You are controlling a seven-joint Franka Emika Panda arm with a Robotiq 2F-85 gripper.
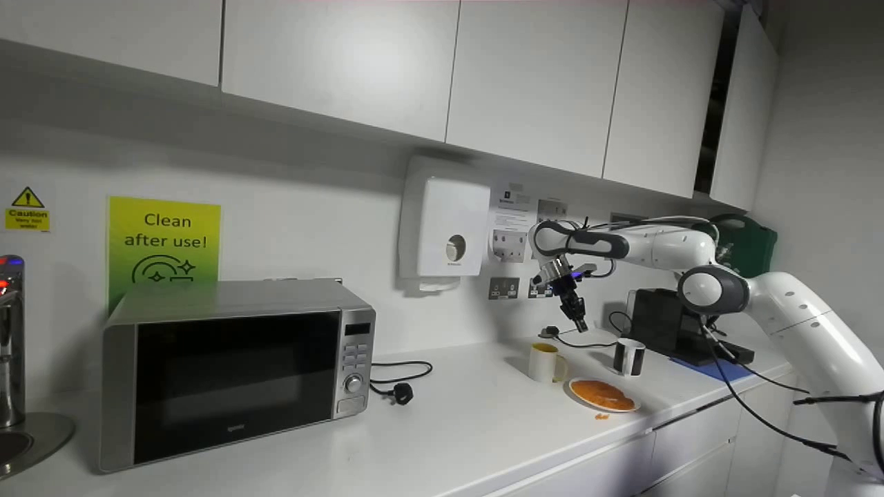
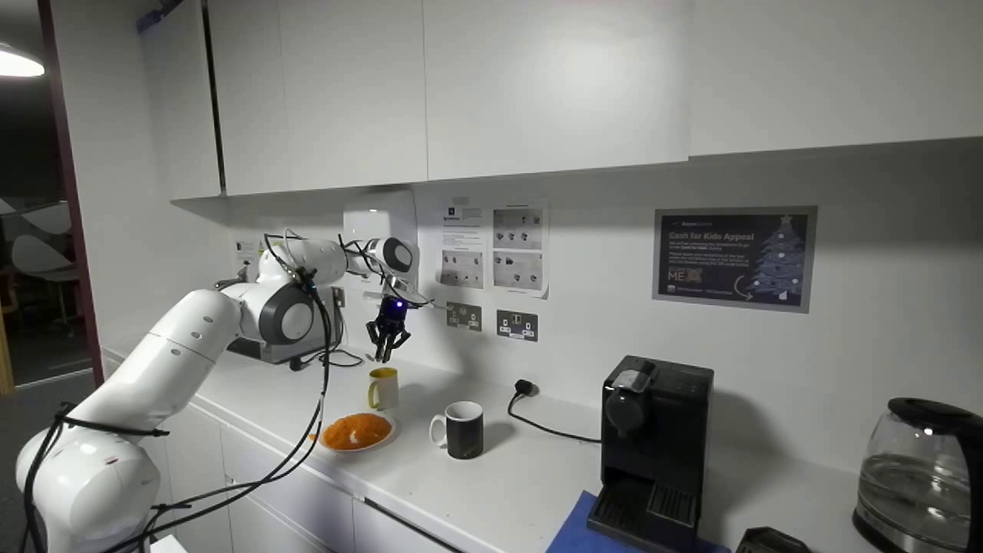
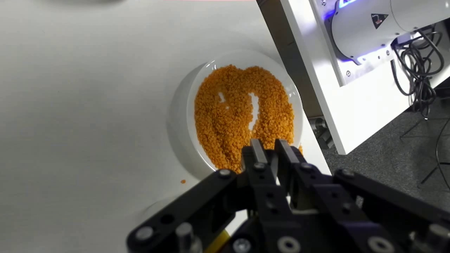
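Orange mess risk tbh: could knock grains (image 3: 233,117) off the plate (image 3: 242,58) onto the desk (image 3: 98,105), or tip the yellow-lined mug (image 1: 542,366), by dropping low with jaws pressed together.

I have one arm (image 1: 794,304) and one gripper (image 3: 269,143), which has two fingers (image 3: 258,151). I count two mugs: one white-and-yellow mug (image 2: 389,393) and one black-and-white mug (image 2: 467,439). I see one white plate (image 3: 242,58) and more orange lentils (image 3: 218,130) than I can number. I also make out one microwave (image 1: 238,386), one coffee machine (image 2: 656,438), one glass kettle (image 2: 914,480), two mains plugs (image 1: 402,394), at least two double wall sockets (image 2: 517,326), one paper-towel dispenser (image 1: 450,214), one "Clean after use!" sign (image 1: 166,238), one yellow caution label (image 1: 27,217) and one dark poster (image 2: 714,257).
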